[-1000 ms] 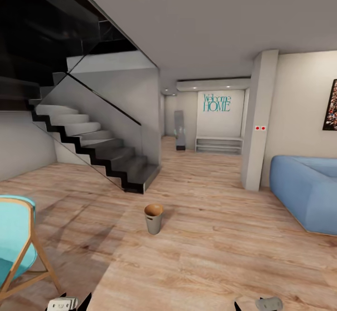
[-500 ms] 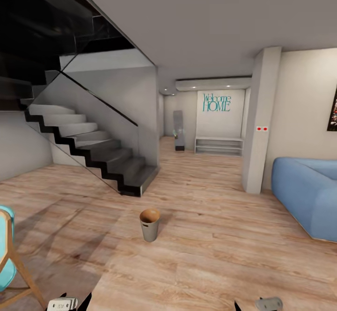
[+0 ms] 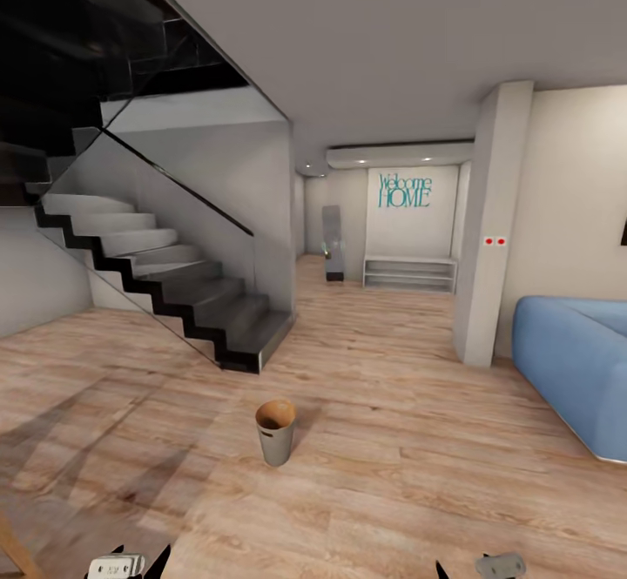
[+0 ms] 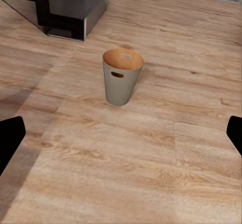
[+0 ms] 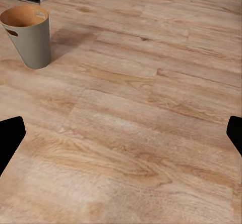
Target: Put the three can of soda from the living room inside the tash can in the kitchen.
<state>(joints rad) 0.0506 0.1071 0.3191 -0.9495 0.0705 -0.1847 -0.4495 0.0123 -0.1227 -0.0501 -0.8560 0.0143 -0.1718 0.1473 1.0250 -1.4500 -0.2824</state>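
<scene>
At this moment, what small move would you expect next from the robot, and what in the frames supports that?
Probably move the base a bit closer to the trash can. The trash can stands upright on the wood floor near the staircase, its copper inside bare in the left wrist view. Both grippers, left and right, are spread wide with nothing between the fingers, so there is nothing to drop yet.

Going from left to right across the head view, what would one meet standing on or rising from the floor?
Staircase → trash can → white pillar → blue sofa.
</scene>
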